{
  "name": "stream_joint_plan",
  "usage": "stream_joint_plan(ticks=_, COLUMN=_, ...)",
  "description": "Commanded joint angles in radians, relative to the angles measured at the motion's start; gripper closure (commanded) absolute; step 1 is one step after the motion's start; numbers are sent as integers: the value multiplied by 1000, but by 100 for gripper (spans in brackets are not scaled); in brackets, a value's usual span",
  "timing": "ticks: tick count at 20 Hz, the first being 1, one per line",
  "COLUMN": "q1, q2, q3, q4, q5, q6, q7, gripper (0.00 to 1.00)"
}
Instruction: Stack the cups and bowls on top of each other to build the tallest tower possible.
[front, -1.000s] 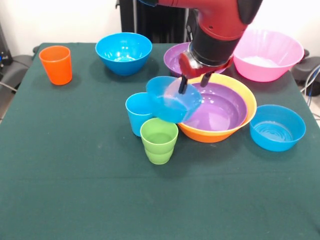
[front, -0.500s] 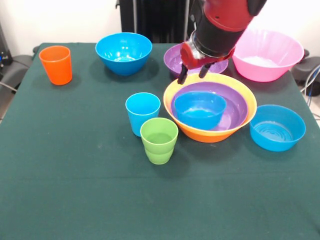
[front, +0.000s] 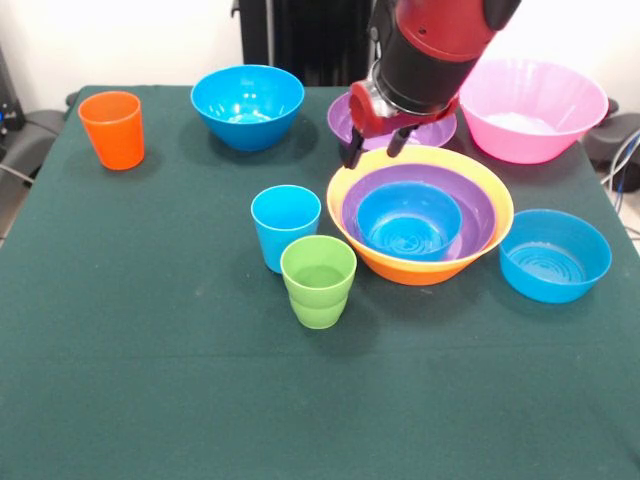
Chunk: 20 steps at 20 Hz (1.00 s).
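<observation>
The tower is a large orange-yellow bowl (front: 420, 268) holding a purple bowl (front: 480, 215), with a blue bowl (front: 408, 222) nested upright inside that. My gripper (front: 372, 148) hangs open just above the far left rim of this stack, holding nothing. A light blue cup (front: 285, 226) and a green ridged cup (front: 318, 281) stand upright, close together, left of the stack. An orange cup (front: 112, 129) stands at the far left. A second purple bowl (front: 345, 115) is partly hidden behind my arm.
A blue bowl (front: 247, 105) sits at the back centre-left, a large pink bowl (front: 532, 108) at the back right, and another blue bowl (front: 554, 255) right of the stack. The table (front: 150, 380) is covered in dark green cloth.
The blue bowl that hung tilted in my gripper over the light blue cup now lies released and settled inside the purple bowl. My gripper has risen and drawn back.
</observation>
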Motion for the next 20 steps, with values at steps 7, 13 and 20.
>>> stream_joint_plan(ticks=7, q1=-63, q2=109, q3=133, q4=-176, q5=-3, q6=-110, q7=61, gripper=0)
stream_joint_plan(ticks=13, q1=-83, q2=148, q3=131, q4=-286, q5=27, q6=1, q7=63, gripper=0)
stream_joint_plan(ticks=20, q1=-112, q2=171, q3=126, q4=-279, q5=39, q6=7, q7=56, gripper=0)
